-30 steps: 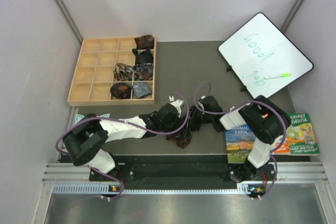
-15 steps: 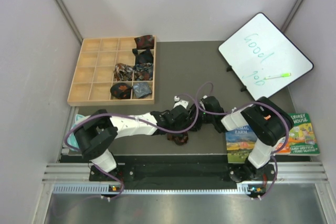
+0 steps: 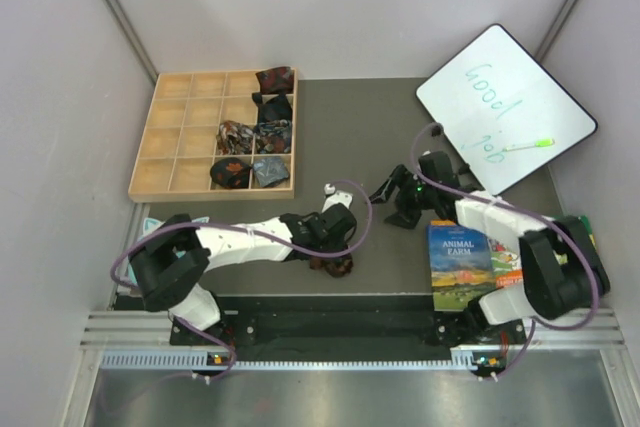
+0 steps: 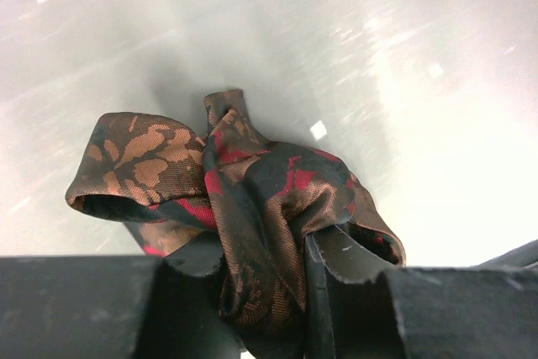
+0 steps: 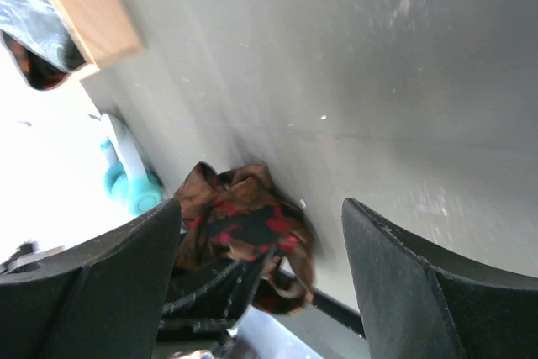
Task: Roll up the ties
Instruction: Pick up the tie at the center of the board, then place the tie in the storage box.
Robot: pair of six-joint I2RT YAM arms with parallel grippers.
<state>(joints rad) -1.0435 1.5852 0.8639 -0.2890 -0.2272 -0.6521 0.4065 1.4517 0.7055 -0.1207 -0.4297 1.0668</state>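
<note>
A dark brown-black tie with rust-orange and red print (image 3: 333, 267) lies bunched into a loose bundle near the table's front edge. My left gripper (image 3: 335, 257) is shut on it. In the left wrist view the fabric (image 4: 252, 191) is pinched between the black fingers (image 4: 395, 308), with a loop sticking out to the left. My right gripper (image 3: 391, 205) hangs open to the right of the bundle, apart from it. Its wrist view shows the tie (image 5: 239, 220) beyond the wide-spread fingers (image 5: 412, 283). Several rolled ties (image 3: 273, 135) sit in the wooden tray (image 3: 165, 142).
A whiteboard (image 3: 505, 107) with a green marker (image 3: 527, 145) leans at the back right. A book (image 3: 462, 265) lies at the front right under the right arm. Teal headphones (image 5: 130, 187) lie at the table's left front corner.
My left gripper has closed on the tie bundle. My right gripper has opened, let go of it and pulled back to the right.
</note>
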